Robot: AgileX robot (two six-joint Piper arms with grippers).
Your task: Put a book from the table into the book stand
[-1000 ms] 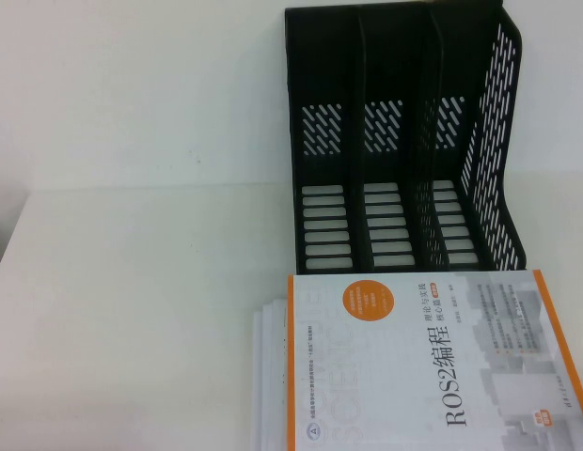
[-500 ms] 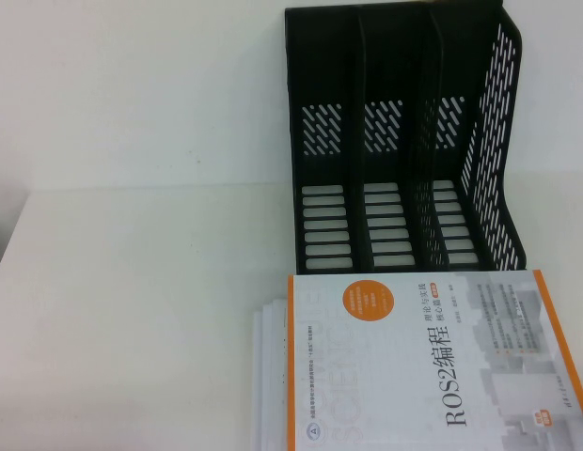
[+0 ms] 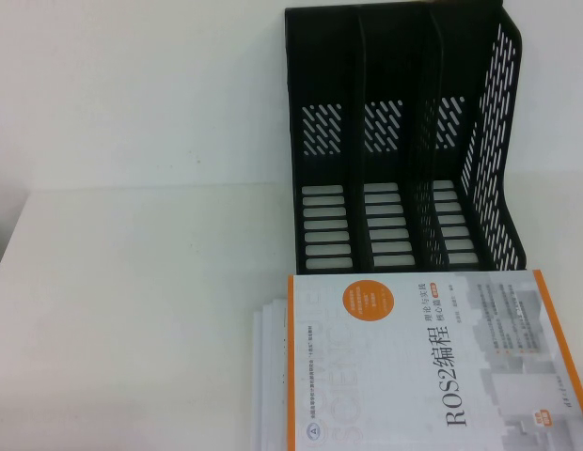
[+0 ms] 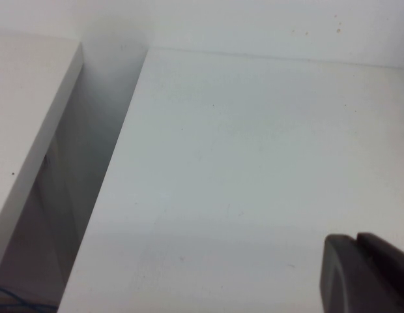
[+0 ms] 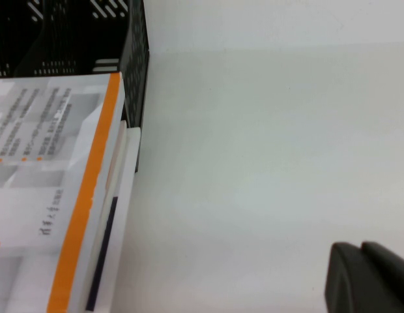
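Task not started, by my reading. The black perforated plastic book stand stood at the far side of the white table, all three of its upright slots showing no book. The white paperback with the orange border and "ROS2" title lay flat on top of a fanned stack of similar books, just in front of the stand's open side, its far edge near the stand's base.

You had neither arm in the high view. The left gripper appeared only as a dark corner in its wrist view, over bare table near the table edge; I could not tell how its fingers stood. The right gripper showed the same way, over bare table beside the stack's orange-edged side, not touching it; finger state likewise not determinable.

Remaining for you: approach, grasp the top book, lift, turn upright, insert in a slot.
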